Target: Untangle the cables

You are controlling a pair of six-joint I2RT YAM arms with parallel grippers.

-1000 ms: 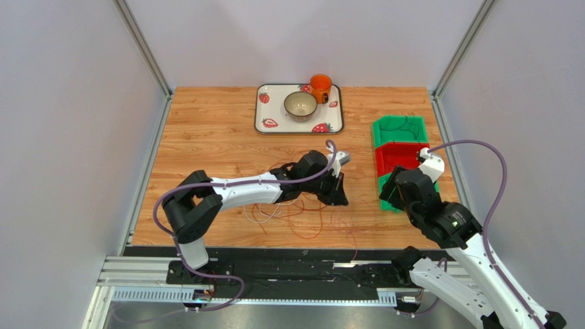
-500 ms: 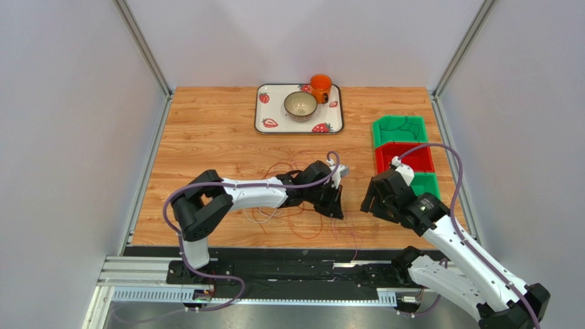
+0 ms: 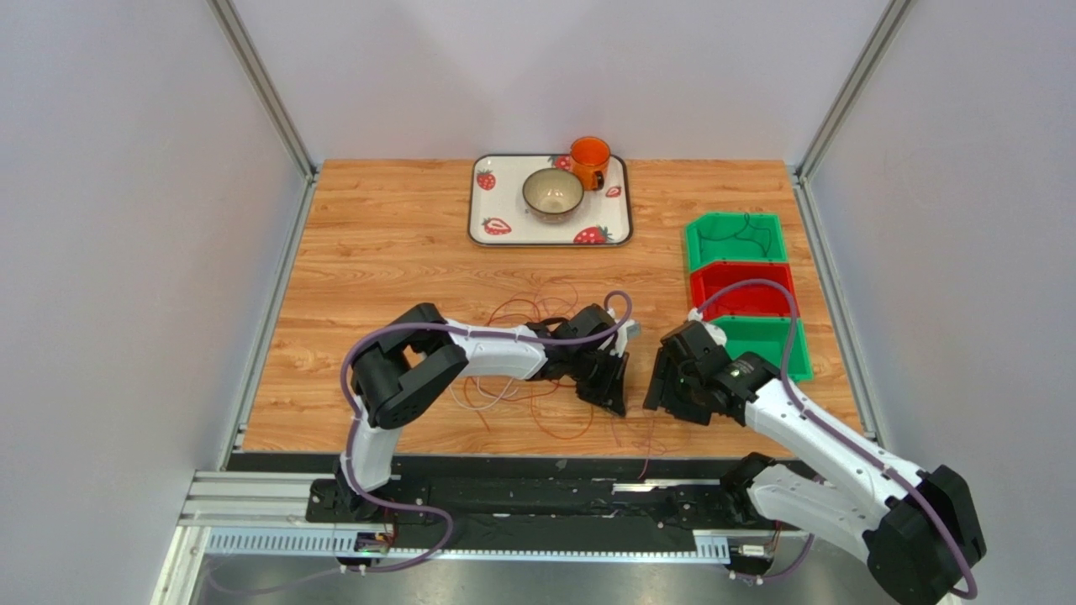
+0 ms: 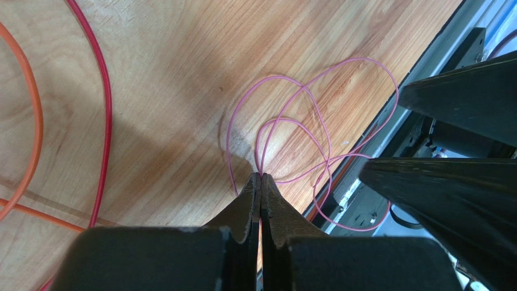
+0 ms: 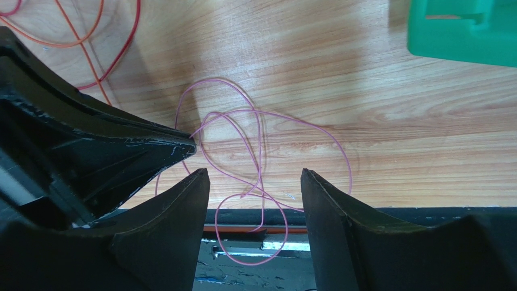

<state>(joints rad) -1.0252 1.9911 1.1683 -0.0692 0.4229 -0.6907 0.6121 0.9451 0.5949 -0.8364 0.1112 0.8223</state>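
Over the brown wooden table [image 3: 379, 252], the black left gripper [image 4: 261, 180] pinches a thin pink cable [image 4: 279, 77] tight at its tips. The black right gripper [image 5: 253, 174], just beside it, stands wide, with the pink loops right under it.

At the far edge of your worktop [image 3: 379, 240], about midway along it, you have a white tray [image 3: 486, 214] printed with strawberries. A beige bowl [image 3: 553, 193] sits in it, and an orange mug [image 3: 589, 160] stands at its far right corner. Along the right edge you see three bins in a touching row: a far green bin [image 3: 735, 236], a red bin [image 3: 745, 298] in the middle, and a near green bin [image 3: 771, 347], partly hidden.
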